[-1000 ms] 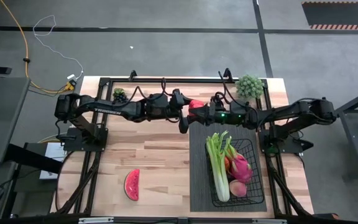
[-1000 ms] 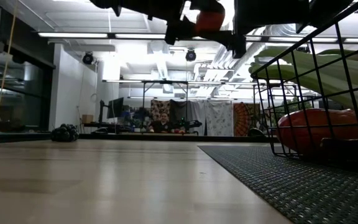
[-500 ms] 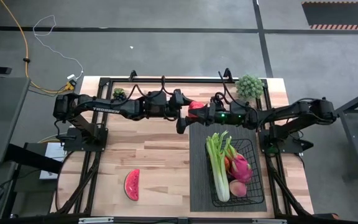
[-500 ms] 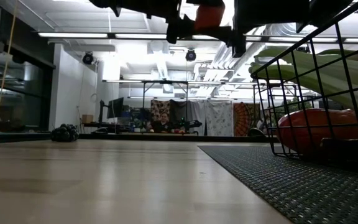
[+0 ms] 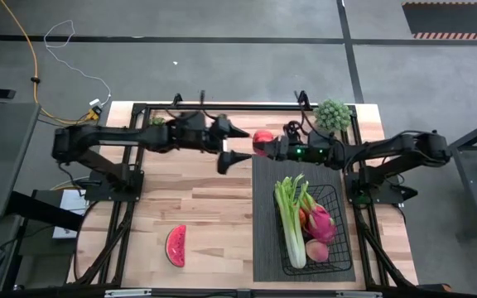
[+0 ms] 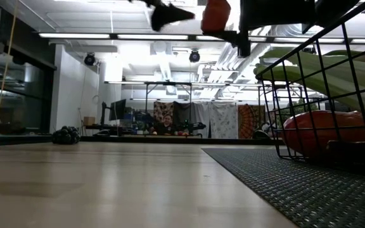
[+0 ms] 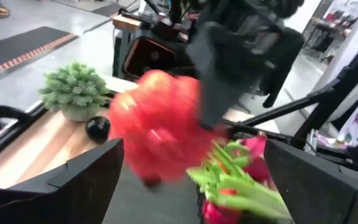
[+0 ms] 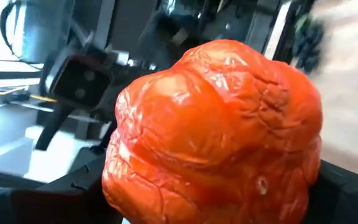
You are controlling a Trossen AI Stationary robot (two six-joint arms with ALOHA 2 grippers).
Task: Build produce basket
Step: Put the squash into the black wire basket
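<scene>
A red-orange, wrinkled fruit (image 5: pixel 262 139) hangs in the air over the far end of the dark ribbed mat, between my right gripper's (image 5: pixel 267 146) fingers. It fills the right wrist view (image 8: pixel 216 130). My left gripper (image 5: pixel 230 146) is open just to the fruit's left and apart from it. In the left wrist view its fingers stand wide on either side of the fruit (image 7: pixel 157 121). The black wire basket (image 5: pixel 336 223) stands on the mat and holds celery (image 5: pixel 290 219), a pink dragon fruit (image 5: pixel 321 222) and a peach (image 5: pixel 316 250). A watermelon slice (image 5: pixel 176 246) lies flat on the wood. Dark grapes (image 5: pixel 158 125) sit at the far edge. My right gripper pinches the red-orange fruit between its two fingers (image 8: pixel 73 186), one on each of its opposite sides (image 8: pixel 123 168). The fingers come level from the table's right. The fruit is lifted clear, well above the table, as the low view shows (image 6: pixel 215 14).
The dark grey ribbed mat (image 5: pixel 265 240) covers the table's right half under the basket. A small green potted plant (image 5: pixel 332 114) stands at the far right corner. Bare wood (image 5: pixel 205 199) lies between the watermelon and the arms. A person sits in the room behind (image 6: pixel 167 121).
My left gripper has come off the red-orange fruit and drawn back toward the table's left. The fruit has stayed in my right gripper at about the same place and height.
</scene>
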